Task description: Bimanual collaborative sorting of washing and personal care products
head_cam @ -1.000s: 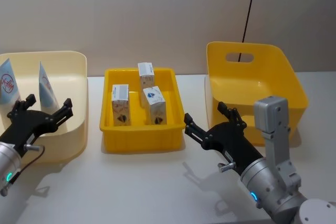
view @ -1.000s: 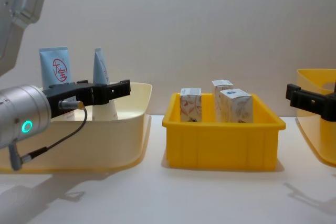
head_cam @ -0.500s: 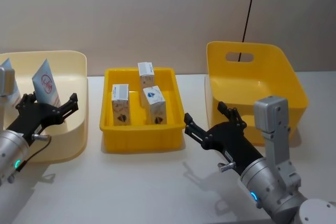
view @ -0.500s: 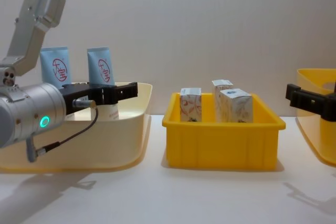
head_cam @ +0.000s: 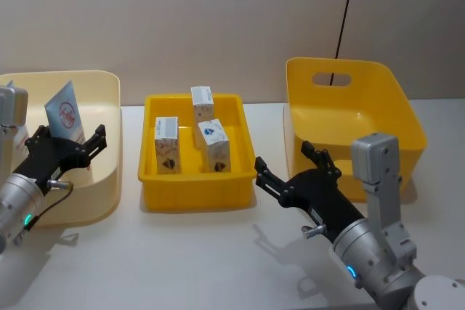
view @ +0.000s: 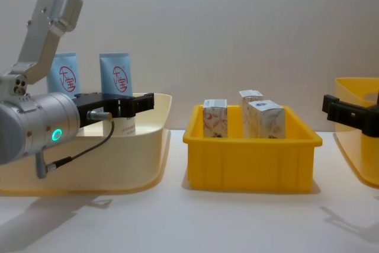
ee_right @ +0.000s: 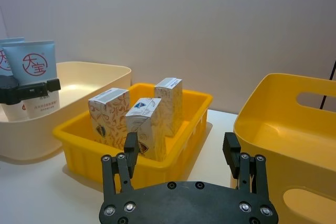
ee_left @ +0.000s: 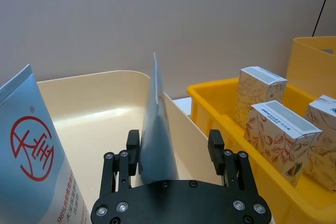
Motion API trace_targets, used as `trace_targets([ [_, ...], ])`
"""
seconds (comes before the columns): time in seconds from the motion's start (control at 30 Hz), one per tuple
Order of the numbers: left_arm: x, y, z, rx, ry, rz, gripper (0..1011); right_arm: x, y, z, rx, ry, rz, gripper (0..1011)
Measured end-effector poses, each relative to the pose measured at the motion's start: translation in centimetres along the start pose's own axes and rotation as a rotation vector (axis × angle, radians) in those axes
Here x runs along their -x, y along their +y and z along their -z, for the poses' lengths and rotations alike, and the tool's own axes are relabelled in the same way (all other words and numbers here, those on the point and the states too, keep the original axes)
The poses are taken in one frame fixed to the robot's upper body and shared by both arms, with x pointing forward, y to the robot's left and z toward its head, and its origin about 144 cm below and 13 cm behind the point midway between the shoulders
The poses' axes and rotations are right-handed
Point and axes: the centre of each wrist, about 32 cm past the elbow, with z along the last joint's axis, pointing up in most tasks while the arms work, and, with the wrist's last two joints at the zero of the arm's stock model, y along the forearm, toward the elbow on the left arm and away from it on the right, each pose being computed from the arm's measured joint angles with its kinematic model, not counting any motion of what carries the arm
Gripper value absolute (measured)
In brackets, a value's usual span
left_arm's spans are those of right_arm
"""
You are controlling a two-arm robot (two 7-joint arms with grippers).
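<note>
"Two tubes, you say. Where do they stand?"

"Both are upright in the cream bin (head_cam: 109, 86) at the left edge of the tabletop (head_cam: 182, 252). The inner tube (ee_left: 156, 119) stands edge-on between the fingers of the left gripper (ee_left: 174, 141), which reaches in over the bin's front rim. The outer tube (ee_left: 31, 153) is just beside it, outside the jaws and nearer the tabletop's left edge."

"Is the inner tube clamped?"

"No. The jaws are spread. There is a clear gap on one side, and the other finger sits close to the tube. I cannot tell whether it touches."

"And the cartons?"

"All three are upright in the yellow tray (head_cam: 196, 192) at the middle of the tabletop, toward its back edge. The back carton (head_cam: 203, 103) is near the tray's rear wall. The left carton (head_cam: 166, 144) and the right carton (head_cam: 213, 144) stand side by side in front of it, apart from each other."

"And the other arm?"

"The right gripper (head_cam: 285, 159) hovers over the tabletop just off the tray's front-right corner, with the deep yellow bin (head_cam: 349, 117) beyond it toward the right edge. Its jaws are spread wide, with nothing between them."
</note>
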Motion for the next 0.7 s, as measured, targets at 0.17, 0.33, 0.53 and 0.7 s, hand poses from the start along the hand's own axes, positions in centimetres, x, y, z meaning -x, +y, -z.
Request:
trace_targets([
  [0.17, -0.02, -0.18, -0.01, -0.001, -0.004, 0.000, 700, 0.00, 0.00, 0.00, 0.000, 0.000, 0.000, 1001],
  [0.33, -0.03, -0.29, -0.02, -0.002, -0.006, 0.000, 562, 0.00, 0.00, 0.00, 0.000, 0.000, 0.000, 1001],
  [0.53, -0.04, -0.39, -0.03, -0.003, -0.008, 0.000, 345, 0.00, 0.00, 0.00, 0.000, 0.000, 0.000, 1001],
  [0.7, -0.06, -0.43, -0.04, -0.003, -0.009, 0.000, 303, 0.00, 0.00, 0.00, 0.000, 0.000, 0.000, 1001],
])
